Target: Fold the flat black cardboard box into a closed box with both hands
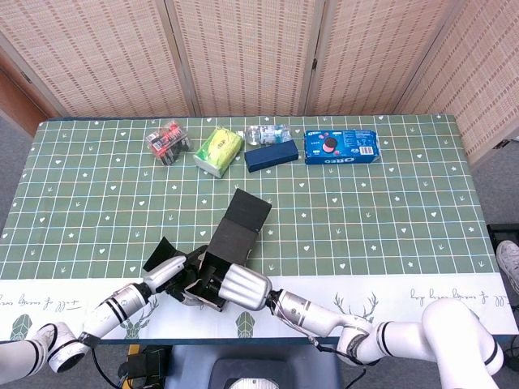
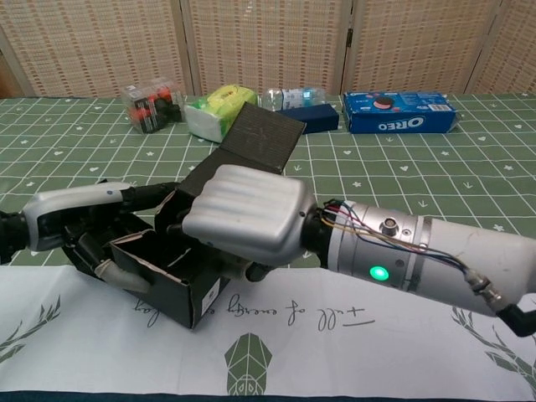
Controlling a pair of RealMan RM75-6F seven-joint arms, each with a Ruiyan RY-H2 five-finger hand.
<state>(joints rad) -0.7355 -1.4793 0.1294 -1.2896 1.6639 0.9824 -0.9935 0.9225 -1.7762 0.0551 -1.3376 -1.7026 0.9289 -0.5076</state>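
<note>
- Right, the counter (image 1: 405, 211), with its green checked cloth, carries everything, and the action sits at its near edge.
- The black cardboard box (image 2: 180, 272) is half-formed there: walls up, top open, its long lid flap (image 2: 261, 138) raised and tilting away towards the far side.
- The right robot hand (image 2: 243, 213) lies over the top of the box, silver back uppermost, fingers curled down out of sight; it looks to be pressing or gripping the top panel, though I cannot tell exactly what the fingers have hold of.
- The left robot hand (image 2: 92, 243) cups the box's left side, fingers wrapped against the wall, apparently bracing it so the shape stays square.
- My read: mid-fold, with the lid not yet closed.
- Along the far edge, well apart, sit an Oreo packet (image 1: 341, 147), a dark blue box (image 1: 270, 155), a yellow-green pack (image 1: 219, 151) and a battery pack (image 1: 167, 142).
</note>
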